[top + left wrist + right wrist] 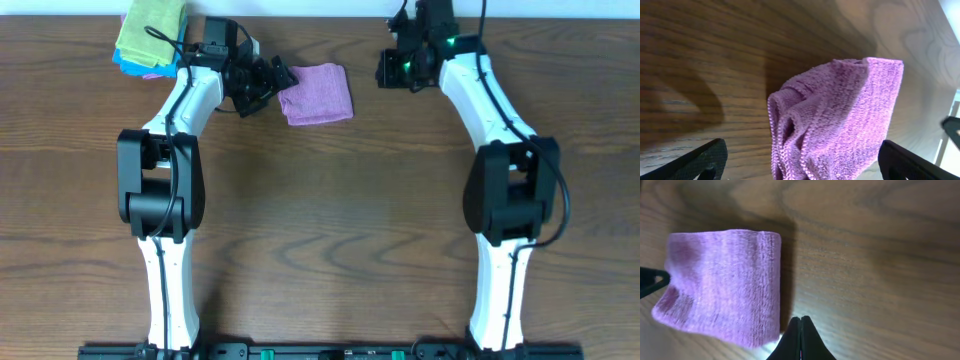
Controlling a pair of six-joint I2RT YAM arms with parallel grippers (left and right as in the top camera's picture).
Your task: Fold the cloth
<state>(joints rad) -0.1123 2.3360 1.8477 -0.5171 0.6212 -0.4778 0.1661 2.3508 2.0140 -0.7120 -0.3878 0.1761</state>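
Note:
The lilac cloth (317,93) lies folded into a small square on the wooden table at the back middle. My left gripper (272,78) stands wide open at the cloth's left edge; in the left wrist view the cloth (840,125) bulges between the two spread fingers (695,161) without being pinched. My right gripper (390,68) is shut and empty, a little to the right of the cloth. In the right wrist view the cloth (722,282) lies flat just left of the closed fingertips (801,321), apart from them.
A pile of cloths, yellow-green on top (152,28) with blue beneath (128,62), sits at the back left corner behind the left arm. The table's far edge runs just behind both grippers.

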